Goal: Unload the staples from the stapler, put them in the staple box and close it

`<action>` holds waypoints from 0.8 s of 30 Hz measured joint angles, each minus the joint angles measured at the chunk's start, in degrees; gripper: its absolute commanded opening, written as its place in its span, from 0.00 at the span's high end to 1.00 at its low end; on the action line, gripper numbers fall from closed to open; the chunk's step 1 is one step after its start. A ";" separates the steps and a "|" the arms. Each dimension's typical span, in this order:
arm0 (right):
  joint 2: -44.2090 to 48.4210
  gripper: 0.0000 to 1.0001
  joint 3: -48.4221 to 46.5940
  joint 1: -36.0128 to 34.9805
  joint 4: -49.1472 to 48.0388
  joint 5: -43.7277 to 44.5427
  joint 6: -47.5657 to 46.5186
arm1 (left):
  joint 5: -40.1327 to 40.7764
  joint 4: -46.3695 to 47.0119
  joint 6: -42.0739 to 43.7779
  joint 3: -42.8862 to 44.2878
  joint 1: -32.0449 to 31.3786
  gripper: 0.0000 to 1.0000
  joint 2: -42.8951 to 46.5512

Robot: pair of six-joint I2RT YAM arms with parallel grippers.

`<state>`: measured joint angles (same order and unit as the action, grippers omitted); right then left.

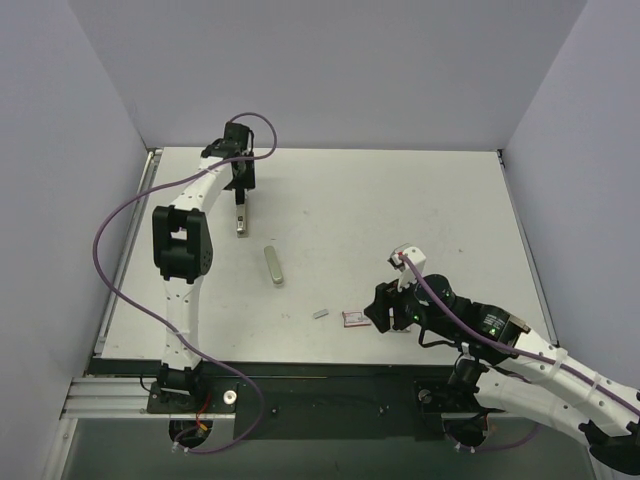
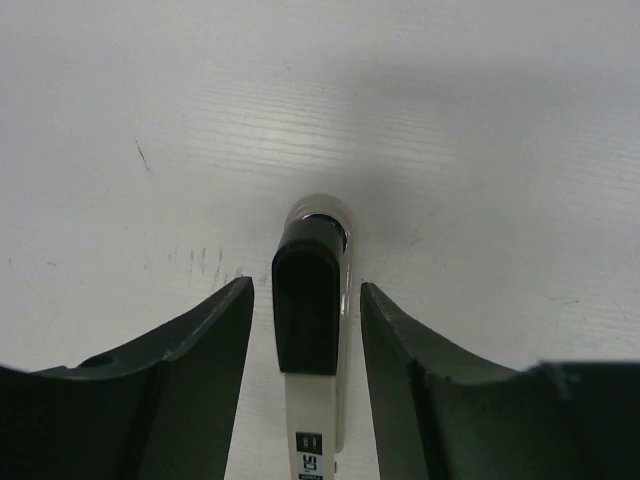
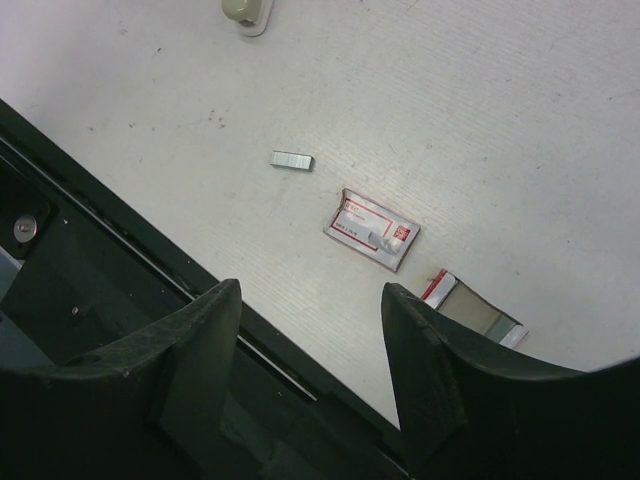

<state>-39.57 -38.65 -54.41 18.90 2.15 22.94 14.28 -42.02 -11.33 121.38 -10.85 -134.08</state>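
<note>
A white counter, walled on three sides by pale grey panels, is bare across its middle and far right, leaving wide room for either arm. A metal rail runs by the near-left corner. The left arm reaches to the far-left corner, close to the left wall and back edge. The right arm is raised over the near-right edge.

The left fingers are spread on either side of the stapler, which lies flat on the counter with its black end pointing away from the wrist. A narrow gap shows on each side, so neither finger touches it. The right fingers are also spread and hold nothing, hanging above the counter's dark front edge.

Just beyond them lies an opened red-and-white box, with a small silver-faced box just beside it. A little further left is the short strip of staples, apart from both boxes. A slim grey piece lies alone between the two arms, well apart from the stapler. The counter's surface is matt, lightly scuffed and scratched
</note>
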 measured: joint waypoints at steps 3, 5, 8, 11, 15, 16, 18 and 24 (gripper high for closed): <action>0.02 0.43 0.00 0.00 0.13 0.00 0.22 | -0.04 -0.09 0.31 0.24 0.11 0.17 0.00; 0.13 0.41 0.00 0.00 0.46 0.00 0.46 | -0.04 -0.07 0.44 0.37 0.15 0.15 0.02; 0.83 0.40 0.00 0.00 1.25 0.00 0.96 | -0.04 -0.13 0.42 0.37 0.15 0.14 0.15; 1.75 0.40 0.00 0.00 1.86 0.04 1.16 | 0.02 -0.87 0.00 0.15 0.04 0.13 1.07; 1.99 0.40 0.00 -0.02 2.47 0.61 1.53 | 0.92 -1.55 -0.87 -3.43 -0.90 0.12 6.69; 1.99 0.40 0.00 -0.02 2.69 0.70 1.75 | 1.70 -1.64 -1.20 -4.72 -1.44 0.12 8.79; 2.03 0.36 0.00 -0.02 3.13 0.92 2.23 | 3.65 -1.38 -1.95 -7.93 -3.04 0.03 13.66; 2.32 0.32 0.00 -0.02 4.46 2.43 4.07 | 5.22 2.16 -5.25 -20.50 -9.11 0.03 28.35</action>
<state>-37.26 -38.65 -54.43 23.35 4.58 27.00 19.51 -39.86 -16.58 100.88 -19.97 -105.73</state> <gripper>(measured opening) 0.655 0.971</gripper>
